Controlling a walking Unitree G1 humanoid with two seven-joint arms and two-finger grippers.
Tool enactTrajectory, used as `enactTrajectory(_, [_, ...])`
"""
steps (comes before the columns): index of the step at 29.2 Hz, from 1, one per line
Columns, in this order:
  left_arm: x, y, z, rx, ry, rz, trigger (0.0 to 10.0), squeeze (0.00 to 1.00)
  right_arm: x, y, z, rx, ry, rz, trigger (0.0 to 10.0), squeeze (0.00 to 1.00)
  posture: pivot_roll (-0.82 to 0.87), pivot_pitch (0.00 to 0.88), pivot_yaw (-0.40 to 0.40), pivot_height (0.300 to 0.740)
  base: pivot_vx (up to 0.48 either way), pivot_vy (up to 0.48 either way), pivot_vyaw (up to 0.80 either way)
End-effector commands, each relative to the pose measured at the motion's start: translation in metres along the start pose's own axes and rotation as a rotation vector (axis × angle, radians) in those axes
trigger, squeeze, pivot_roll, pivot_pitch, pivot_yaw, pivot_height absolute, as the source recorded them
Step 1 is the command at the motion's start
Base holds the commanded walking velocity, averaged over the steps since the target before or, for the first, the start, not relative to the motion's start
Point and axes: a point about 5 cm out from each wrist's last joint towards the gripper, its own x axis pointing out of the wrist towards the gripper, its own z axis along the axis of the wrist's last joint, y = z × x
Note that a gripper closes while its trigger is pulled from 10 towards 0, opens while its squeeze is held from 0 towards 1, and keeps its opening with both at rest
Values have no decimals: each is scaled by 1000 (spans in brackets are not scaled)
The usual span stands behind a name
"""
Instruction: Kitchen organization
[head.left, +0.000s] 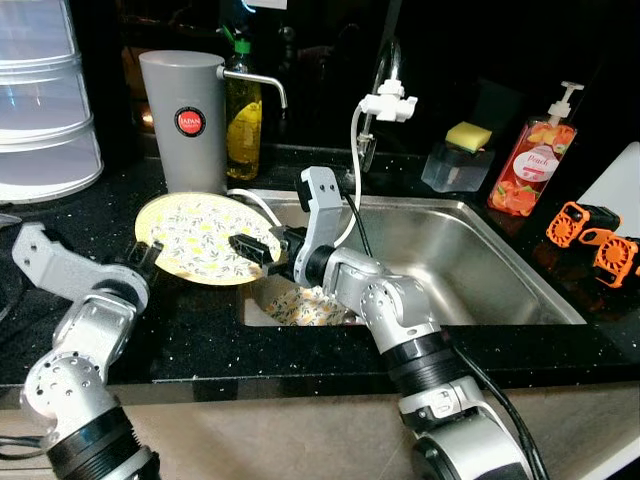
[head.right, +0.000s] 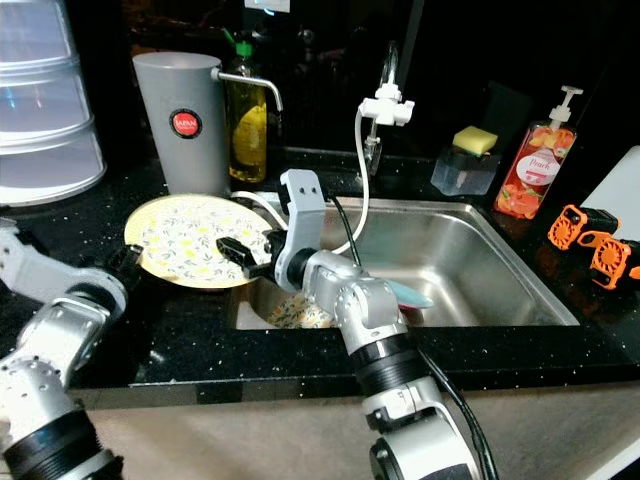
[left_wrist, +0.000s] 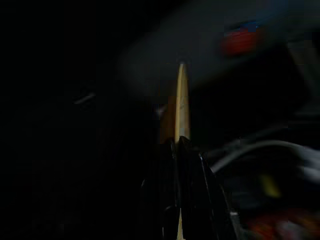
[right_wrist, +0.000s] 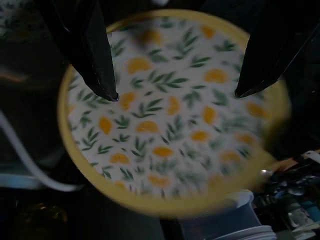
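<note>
A round plate (head.left: 200, 238) with a yellow rim and a lemon-and-leaf pattern is held just above the black counter, left of the sink. My left gripper (head.left: 148, 256) is shut on its left rim; the left wrist view has the plate's rim (left_wrist: 181, 100) edge-on between the fingers (left_wrist: 170, 165). My right gripper (head.left: 252, 250) hovers over the plate's right side, open. In the right wrist view its two fingertips (right_wrist: 107, 90) stand wide apart with the plate face (right_wrist: 170, 130) beyond them. A second patterned plate (head.left: 300, 305) lies in the sink's left corner.
The steel sink (head.left: 480, 260) lies to the right, with a faucet (head.left: 385, 100) and white hose behind. A grey pitcher (head.left: 185, 120) and oil bottle (head.left: 243, 120) stand behind the plate. A sponge holder (head.left: 462, 150), soap dispenser (head.left: 532, 165), orange gadget (head.left: 590, 235) and white stacked tubs (head.left: 40, 100) ring the counter.
</note>
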Motion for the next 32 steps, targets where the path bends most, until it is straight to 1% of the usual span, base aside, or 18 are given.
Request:
enactTrajectory(1, [-5, -12, 4, 13, -22, -129, 10000, 0, -2, -6, 4, -1, -15, -15, 10000, 0, 159, 71, -126, 740, 0, 0, 0])
enactTrajectory(3, [-9, -19, 3, 29, -18, -233, 10000, 0, -4, -12, 5, 65, -24, -24, 10000, 0, 159, 71, -129, 740, 0, 0, 0])
enactTrajectory(4, [-10, -20, 1, 34, -15, -257, 10000, 0, -4, -14, 5, 80, -23, -31, 10000, 0, 159, 71, -129, 740, 0, 0, 0])
enactTrajectory(5, [-12, -24, -2, 38, -4, -314, 10000, 0, -5, -21, 2, 125, -18, -69, 10000, 0, 156, 71, -129, 740, 0, 0, 0])
enactTrajectory(6, [-12, -24, -2, 38, -4, -314, 10000, 0, -5, -21, 2, 125, -18, -69, 10000, 0, 156, 71, -129, 740, 0, 0, 0])
enactTrajectory(7, [-13, -25, -4, 42, 5, -340, 10000, 0, -6, -25, 0, 148, -17, -89, 10000, 0, 156, 72, -131, 740, 0, 0, 0])
enactTrajectory(8, [-15, -25, -14, 74, 49, -375, 10000, 0, -8, -35, -4, 174, -13, -139, 10000, 0, 155, 72, -131, 740, 0, 0, 0])
enactTrajectory(9, [-15, -25, -14, 74, 49, -375, 10000, 0, -8, -35, -4, 174, -13, -139, 10000, 0, 155, 72, -131, 740, 0, 0, 0])
enactTrajectory(12, [-15, -26, -25, 92, 88, -398, 10000, 0, -13, -48, -11, 199, 2, -205, 10000, 0, 151, 72, -128, 740, 0, 0, 0])
enactTrajectory(15, [-17, -30, -26, 106, 100, -440, 10000, 0, -15, -52, -14, 203, 10, -225, 10000, 0, 146, 71, -123, 740, 0, 0, 0])
enactTrajectory(18, [-18, -27, -27, 92, 111, -431, 10000, 0, -16, -54, -17, 191, 19, -238, 10000, 0, 145, 70, -121, 740, 0, 0, 0])
enactTrajectory(20, [-20, -22, -29, 44, 114, -431, 10000, 0, -17, -57, -21, 178, 35, -249, 10000, 0, 144, 67, -117, 740, 0, 0, 0])
enactTrajectory(22, [-20, -21, -31, 38, 117, -431, 10000, 0, -17, -58, -23, 172, 44, -256, 10000, 0, 147, 64, -118, 740, 0, 0, 0])
enactTrajectory(24, [-18, -15, -37, 91, 134, -358, 10000, 0, -17, -60, -25, 164, 51, -262, 10000, 0, 147, 64, -118, 740, 0, 0, 0])
enactTrajectory(27, [-17, -12, -40, 99, 145, -334, 10000, 0, -17, -61, -26, 159, 57, -271, 10000, 0, 147, 64, -118, 740, 0, 0, 0])
enactTrajectory(29, [-17, -6, -38, 122, 122, -289, 10000, 0, -17, -63, -24, 133, 46, -276, 10000, 0, 152, 61, -121, 740, 0, 0, 0])
enactTrajectory(31, [-19, -5, -33, 150, 102, -293, 10000, 0, -18, -64, -15, 40, 0, -287, 10000, 0, 155, 61, -124, 740, 0, 0, 0])
enactTrajectory(32, [-19, -5, -33, 150, 102, -293, 10000, 0, -18, -64, -15, 40, 0, -287, 10000, 0, 155, 61, -124, 740, 0, 0, 0])
